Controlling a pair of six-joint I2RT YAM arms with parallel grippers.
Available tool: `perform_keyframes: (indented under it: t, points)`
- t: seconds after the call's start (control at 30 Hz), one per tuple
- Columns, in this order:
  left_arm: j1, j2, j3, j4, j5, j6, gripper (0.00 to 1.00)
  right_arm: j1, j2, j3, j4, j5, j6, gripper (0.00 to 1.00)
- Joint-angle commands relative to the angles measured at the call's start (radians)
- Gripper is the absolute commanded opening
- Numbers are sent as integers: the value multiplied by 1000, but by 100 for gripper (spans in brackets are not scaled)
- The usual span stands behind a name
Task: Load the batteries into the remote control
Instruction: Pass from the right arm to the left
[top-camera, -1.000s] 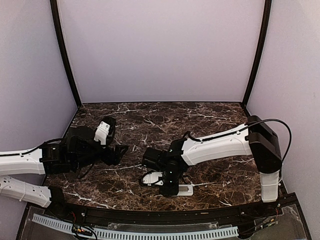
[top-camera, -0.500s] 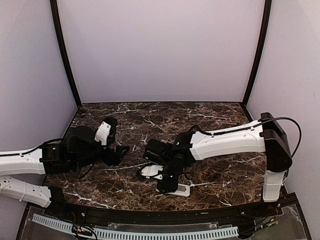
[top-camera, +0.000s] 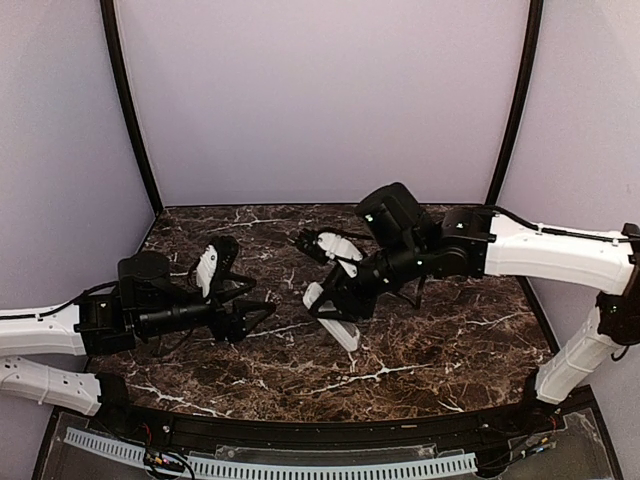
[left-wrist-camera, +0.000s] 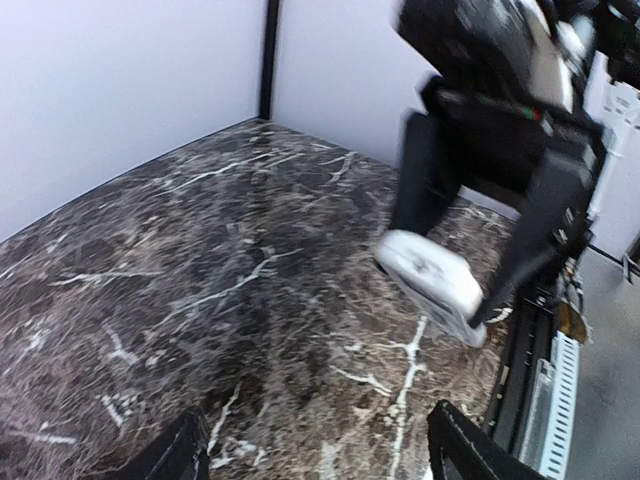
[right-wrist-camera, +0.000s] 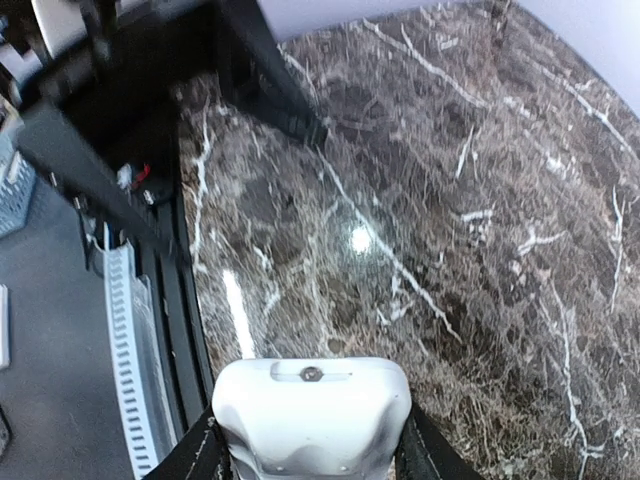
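The white remote control (top-camera: 342, 335) is seen clamped in the right gripper (top-camera: 330, 312) above the middle of a dark, white-veined marble table (top-camera: 440, 340), which is enclosed by pale lilac walls (top-camera: 320, 100). In the overhead view, the handset is held tilted, with its lower end pointing toward the near edge of the table. It appears to be lifted off the surface, though contact at the lowest corner cannot be ruled out. The right arm (top-camera: 540, 250) is stretched in from the right side, its wrist bent down over the handset. In the right wrist view, a rounded end of the remote control (right-wrist-camera: 310, 400) is shown pinched between the two dark fingers (right-wrist-camera: 200, 455), with the marble well below it. The left gripper (top-camera: 255, 318) is held high over the left part of the table, aimed toward the handset and well apart from it. Its jaws are spread wide and nothing is held between them. In the left wrist view, the tips of its fingers (left-wrist-camera: 180, 455) are seen at the bottom of the frame with bare marble between them. The gripped remote control (left-wrist-camera: 430, 285) is seen beyond them, blurred. The left arm (top-camera: 60, 330) is stretched in from the left side.
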Motion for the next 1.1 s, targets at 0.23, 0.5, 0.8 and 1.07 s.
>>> perform_keyframes:
  t: [0.23, 0.5, 0.8, 1.07]
  points:
    - [-58, 157, 224, 182, 445, 42, 91, -20, -216, -44, 437, -221, 164, 15]
    - [-60, 217, 291, 280, 430, -24, 93, -19, -242, -58, 521, -272, 204, 15]
    - [-59, 247, 308, 326, 414, -59, 65, -19, -244, -68, 547, -313, 232, 14]
    - [-59, 275, 323, 339, 429, -52, 49, -19, -223, -56, 563, -330, 239, 13]
